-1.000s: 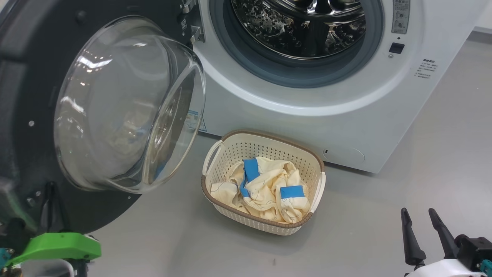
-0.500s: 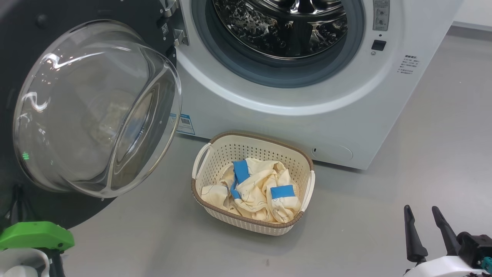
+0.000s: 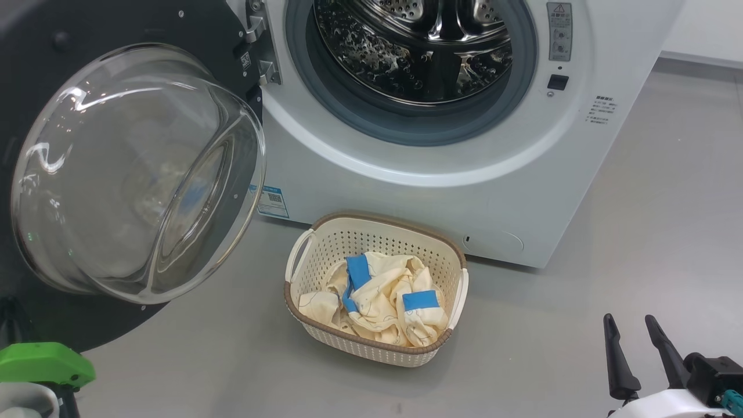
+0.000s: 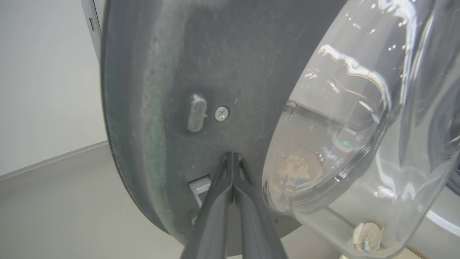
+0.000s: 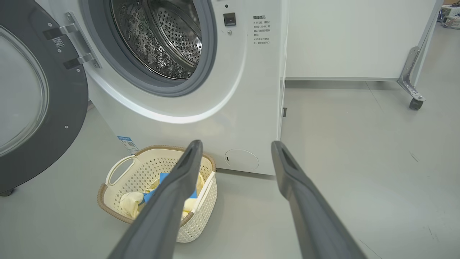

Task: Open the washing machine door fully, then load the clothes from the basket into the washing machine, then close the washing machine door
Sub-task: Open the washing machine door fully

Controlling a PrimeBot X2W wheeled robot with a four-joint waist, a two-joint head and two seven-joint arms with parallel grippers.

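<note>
1. The large round washing machine door with a wide black rim and a bulging clear glass bowl (image 3: 136, 174) stands swung open at the left of the big white front-loading washing machine (image 3: 406, 174). It hangs on a metal hinge (image 3: 258, 55) at the left edge of the opening.
2. The perforated steel drum (image 3: 412, 52) is open to view, ringed by the grey rubber gasket (image 3: 406, 125).
3. The small rounded-rectangular cream plastic basket with perforated sides and a brown rim band (image 3: 383, 219) sits on the grey floor (image 3: 551, 325). It is just in front of the machine's lower panel, below the opening (a small blue label sticker (image 3: 271, 201) shows on the panel up and to its left).
4. The pale cream-yellow clothes with bright blue bands (image 3: 377, 302) lie crumpled inside the basket, below its rim.
5. The left gripper (image 4: 230, 155) has its two dark fingers pressed together with nothing between them. Its tips are at the door's dark inner face, just below a small silver screw (image 4: 221, 113) and beside the edge of the glass bowl. Whether they touch the door cannot be told.
6. The right gripper (image 3: 629, 319) is at the lower right of the head view, above the floor and well apart from the basket. Its fingers are spread wide, hold nothing and point towards the machine.
</note>
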